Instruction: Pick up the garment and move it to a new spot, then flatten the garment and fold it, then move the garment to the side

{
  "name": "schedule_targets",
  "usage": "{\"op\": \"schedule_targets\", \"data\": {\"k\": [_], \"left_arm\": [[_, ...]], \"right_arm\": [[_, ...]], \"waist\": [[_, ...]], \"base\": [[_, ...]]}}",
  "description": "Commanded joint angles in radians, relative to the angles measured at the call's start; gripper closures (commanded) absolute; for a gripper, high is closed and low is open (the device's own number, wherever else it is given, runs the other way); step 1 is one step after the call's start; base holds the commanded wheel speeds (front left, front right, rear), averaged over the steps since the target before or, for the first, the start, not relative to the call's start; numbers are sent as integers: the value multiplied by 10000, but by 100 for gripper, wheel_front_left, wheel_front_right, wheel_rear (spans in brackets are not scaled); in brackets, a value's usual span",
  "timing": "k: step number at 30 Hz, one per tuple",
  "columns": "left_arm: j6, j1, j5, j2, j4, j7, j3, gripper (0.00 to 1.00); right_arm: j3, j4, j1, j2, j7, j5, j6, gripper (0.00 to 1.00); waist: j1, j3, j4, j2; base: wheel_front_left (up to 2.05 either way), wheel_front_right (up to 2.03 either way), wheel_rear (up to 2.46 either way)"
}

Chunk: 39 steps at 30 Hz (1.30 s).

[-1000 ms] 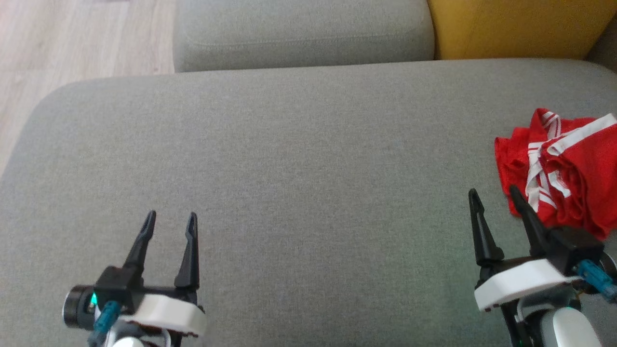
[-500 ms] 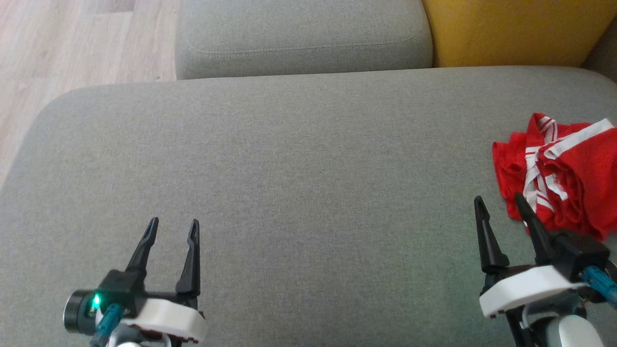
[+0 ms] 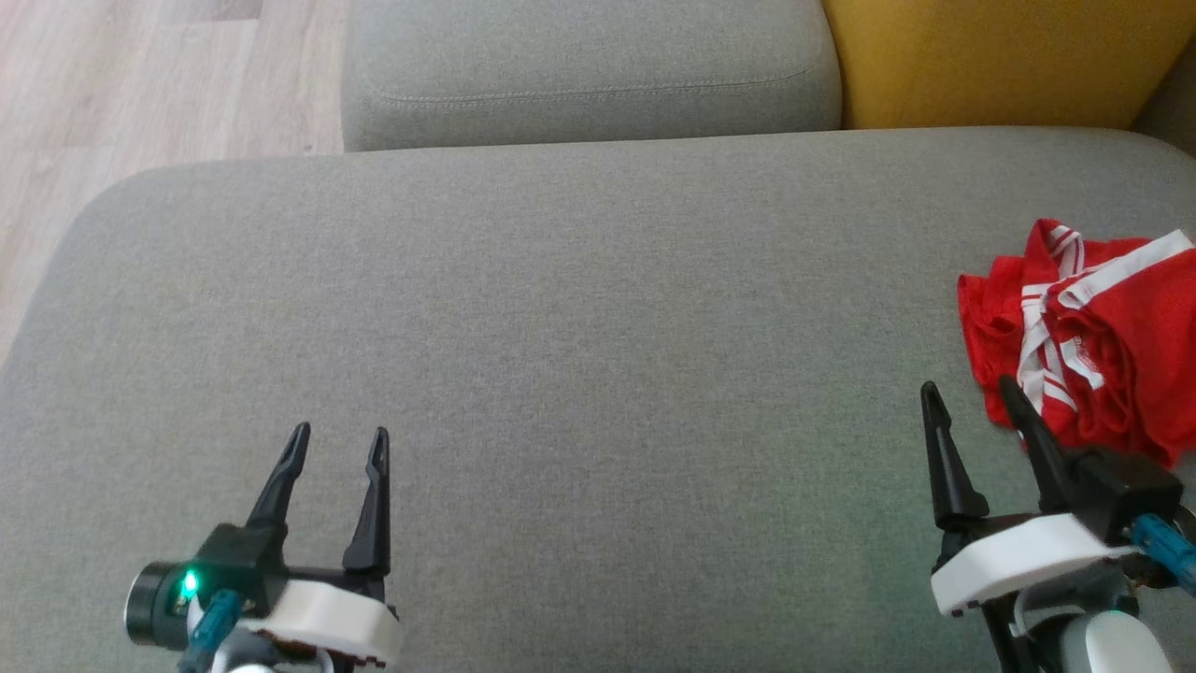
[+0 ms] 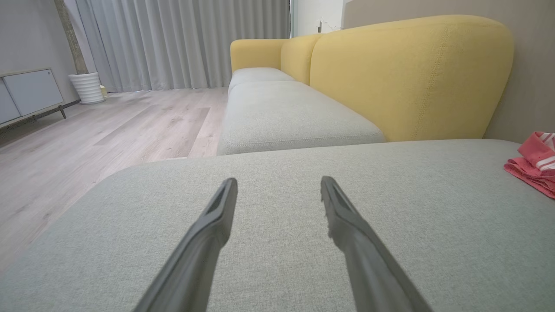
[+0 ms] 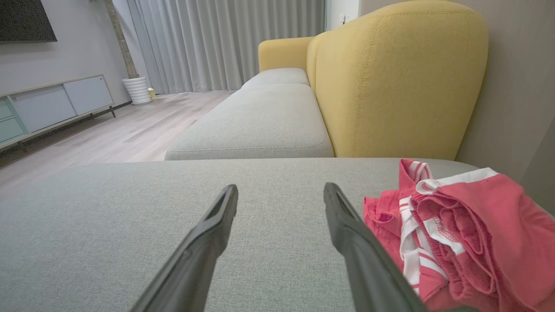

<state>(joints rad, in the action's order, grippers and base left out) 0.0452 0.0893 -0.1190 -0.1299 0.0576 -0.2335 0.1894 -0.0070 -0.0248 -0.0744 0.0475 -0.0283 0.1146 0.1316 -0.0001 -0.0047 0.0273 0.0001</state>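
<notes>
The garment is a crumpled red piece with white stripes, lying at the right edge of the grey cushion. It also appears at the lower right of the right wrist view as the garment and at the far right of the left wrist view as the garment. My right gripper stands open just left of and in front of it, its right finger close to the cloth, nothing held. My left gripper stands open over bare cushion at the lower left, far from the cloth.
A second grey seat cushion lies beyond the near one, with a yellow backrest at the upper right. Wooden floor drops away at the upper left. A low cabinet and white pot stand far off.
The whole head picture has shifted down a little, so the camera moved. Both grippers stay open and in the same places relative to the cushion and garment.
</notes>
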Motion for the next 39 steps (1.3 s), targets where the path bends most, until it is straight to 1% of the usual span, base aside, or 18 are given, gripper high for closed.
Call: {"op": "schedule_targets", "data": {"k": [1,13,14,17,39], "left_arm": [[101,-467,-68,-183,-310,-13,-254,0],[143,-598,-116,-229,-236,-48,-145,0],[76,-20,-8,-60,110,-2,211,100],[75,188,-20,40,621,2,272,100],[-245,-190,-2752,79,859,511,-181,100]], "right_arm": [[209,-396,265,28,-41,42,-9,0],[260,-412,304,28,-53,208,-9,0],[18,40,0,-4,-69,175,0,100],[45,580,-98,-8,-71,192,0,100],[13,942,231,120,-77,2933,-2,100]], "waist": [[1,-1,21,-1],[1,15,96,-1],[1,14,98,-1],[1,15,99,-1],[1,26,34,-1]], "base": [[0,0,0],[0,0,0],[0,0,0],[0,0,0],[0,0,0]]}}
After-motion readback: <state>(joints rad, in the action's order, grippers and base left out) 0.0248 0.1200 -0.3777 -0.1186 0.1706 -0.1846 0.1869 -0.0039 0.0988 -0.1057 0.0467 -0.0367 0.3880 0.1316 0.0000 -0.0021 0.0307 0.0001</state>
